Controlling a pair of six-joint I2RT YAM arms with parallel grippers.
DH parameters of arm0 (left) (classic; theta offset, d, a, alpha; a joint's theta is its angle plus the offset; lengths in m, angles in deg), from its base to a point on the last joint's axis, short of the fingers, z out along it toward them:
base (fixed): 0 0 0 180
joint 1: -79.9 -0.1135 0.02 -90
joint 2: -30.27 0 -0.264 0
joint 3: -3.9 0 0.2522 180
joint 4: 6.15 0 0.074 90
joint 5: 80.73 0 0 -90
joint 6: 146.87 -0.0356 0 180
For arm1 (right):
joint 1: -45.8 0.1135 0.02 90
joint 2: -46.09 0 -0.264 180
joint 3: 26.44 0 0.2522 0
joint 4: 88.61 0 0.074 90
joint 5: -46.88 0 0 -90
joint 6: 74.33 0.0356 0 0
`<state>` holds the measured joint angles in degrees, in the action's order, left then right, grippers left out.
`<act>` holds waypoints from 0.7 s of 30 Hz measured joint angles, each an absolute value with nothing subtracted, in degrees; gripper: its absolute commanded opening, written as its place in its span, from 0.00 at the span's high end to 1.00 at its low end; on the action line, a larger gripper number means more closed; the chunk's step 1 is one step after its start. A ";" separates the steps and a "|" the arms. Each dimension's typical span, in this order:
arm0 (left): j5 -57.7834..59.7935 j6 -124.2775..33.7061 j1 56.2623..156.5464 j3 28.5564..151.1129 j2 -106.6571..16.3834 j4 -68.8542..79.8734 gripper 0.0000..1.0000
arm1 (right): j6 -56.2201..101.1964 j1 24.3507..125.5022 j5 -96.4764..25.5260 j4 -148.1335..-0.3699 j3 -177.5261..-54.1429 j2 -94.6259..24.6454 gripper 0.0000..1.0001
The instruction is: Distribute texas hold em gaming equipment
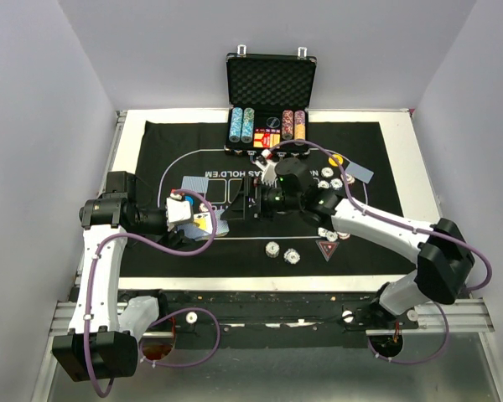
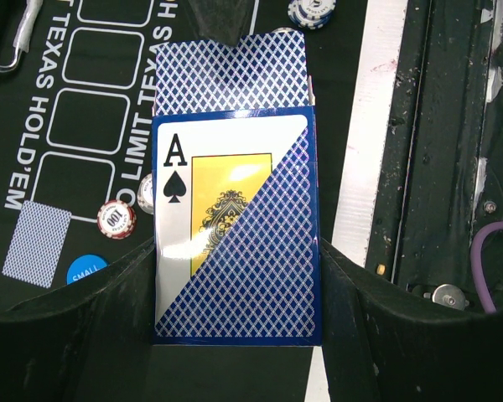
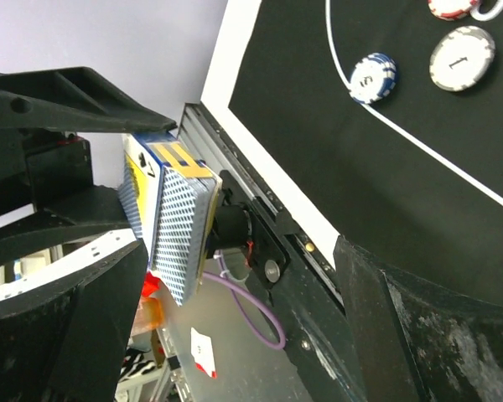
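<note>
Blue-backed deck clamped in left gripper, right gripper splayed wide beside it; counted two cards, few chips out, most undealt.

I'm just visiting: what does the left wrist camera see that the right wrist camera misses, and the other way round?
Only the left wrist camera shows a single blue-backed card and a blue round button. Only the right wrist camera shows a pale grey chip and the open right gripper. Both show the ace of spades printed on the blue diamond-patterned pack of playing cards clamped in the left gripper, blue-edged and red-edged chips, and the black printed mat.
</note>
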<state>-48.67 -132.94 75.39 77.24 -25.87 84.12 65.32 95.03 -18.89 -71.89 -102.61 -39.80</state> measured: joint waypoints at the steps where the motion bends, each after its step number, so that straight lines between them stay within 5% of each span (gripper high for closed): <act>1: -48.67 -132.92 75.39 77.24 -25.87 84.12 0.53 | 65.58 95.40 -18.58 -72.58 -102.79 -40.19 0.00; 7: -48.69 -132.92 75.39 77.24 -25.87 84.12 0.53 | 66.46 97.17 -17.82 -75.56 -104.58 -43.21 0.05; 21: -48.43 -132.92 75.39 77.87 -25.87 84.52 0.53 | 69.87 97.57 -17.58 -79.56 -102.44 -43.97 0.38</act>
